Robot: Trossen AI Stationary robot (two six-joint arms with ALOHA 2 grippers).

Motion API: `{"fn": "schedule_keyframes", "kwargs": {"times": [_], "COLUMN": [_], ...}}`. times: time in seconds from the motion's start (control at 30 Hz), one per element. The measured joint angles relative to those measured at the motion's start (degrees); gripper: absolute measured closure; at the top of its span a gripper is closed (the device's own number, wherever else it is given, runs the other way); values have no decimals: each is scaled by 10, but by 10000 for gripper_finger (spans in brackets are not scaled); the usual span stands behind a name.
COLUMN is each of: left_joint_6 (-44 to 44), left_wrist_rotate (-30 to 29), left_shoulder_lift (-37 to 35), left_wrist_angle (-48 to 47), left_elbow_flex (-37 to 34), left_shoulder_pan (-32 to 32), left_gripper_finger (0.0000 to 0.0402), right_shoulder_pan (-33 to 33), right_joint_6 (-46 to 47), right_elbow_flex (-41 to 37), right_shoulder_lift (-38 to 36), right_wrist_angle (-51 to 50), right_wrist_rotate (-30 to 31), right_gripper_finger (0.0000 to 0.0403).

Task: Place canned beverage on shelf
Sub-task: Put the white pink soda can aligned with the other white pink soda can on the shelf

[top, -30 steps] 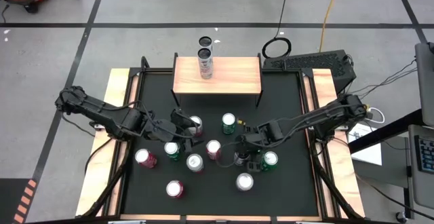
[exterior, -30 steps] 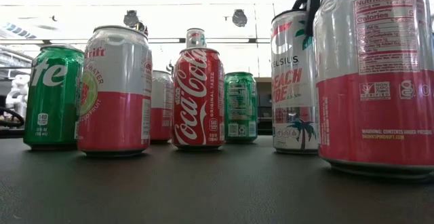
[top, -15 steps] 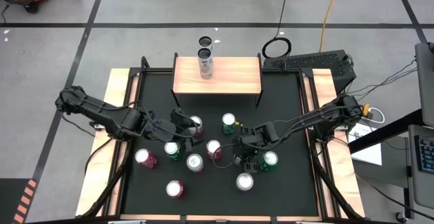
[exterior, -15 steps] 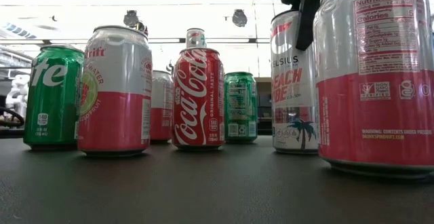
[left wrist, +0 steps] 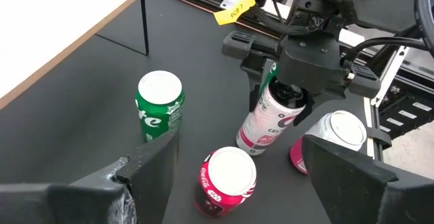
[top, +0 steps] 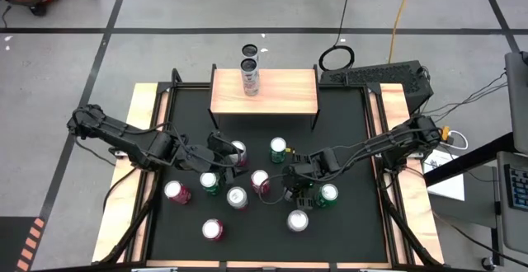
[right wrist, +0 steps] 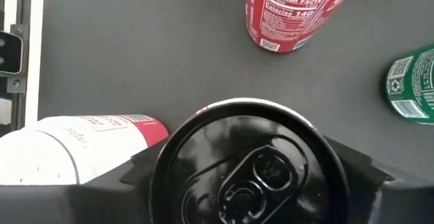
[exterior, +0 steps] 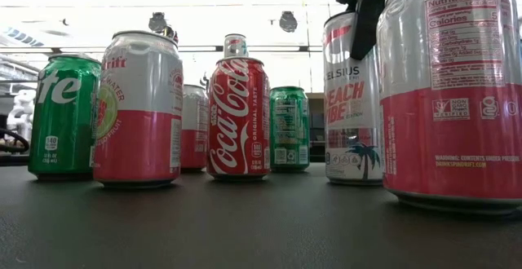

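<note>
The light-wood shelf (top: 276, 95) stands at the table's far edge, with two cans (top: 250, 78) upright on it. Several cans stand on the black mat. My right gripper (top: 297, 191) is shut on a white-and-pink Celsius can (left wrist: 264, 119), near the mat's middle. That can also shows in the low view (exterior: 352, 114). My left gripper (top: 224, 161) is open and empty to the left. A red Coca-Cola can (left wrist: 227, 180) stands ahead of the gap between its fingers. My right gripper has the Celsius can's upper end (right wrist: 247, 173) between its two fingers, one on each side of the rim. The fingers (exterior: 364, 24) come from above, pointing down. The can stands about upright, its base on the mat.
Close around the held can stand a green can (top: 327, 194), a pink-and-white can (top: 297, 220) and a green can (top: 279, 148). More cans stand at the left (top: 176, 191) and near the front (top: 213, 229). The shelf's thin black leg (left wrist: 144, 20) stands on the mat.
My right gripper has come down around the Celsius can's top. The can has shifted a little on the mat. My left arm has kept still.
</note>
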Motion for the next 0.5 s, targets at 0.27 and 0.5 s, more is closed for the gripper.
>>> {"fn": "schedule_keyframes", "kwargs": {"times": [0.27,0.5], "left_joint_6": [0,0], "left_wrist_rotate": [0,0], "left_shoulder_lift": [0,0], "left_wrist_angle": [15,21], "left_elbow_flex": [0,0], "left_shoulder_pan": [0,0], "left_gripper_finger": [89,89], "right_shoulder_pan": [0,-4], "right_joint_6": [7,29], "right_elbow_flex": [0,0], "right_shoulder_lift": [-5,-37], "right_wrist_angle": [-2,-5], "right_wrist_rotate": [-2,-4], "right_gripper_finger": [164,162]}}
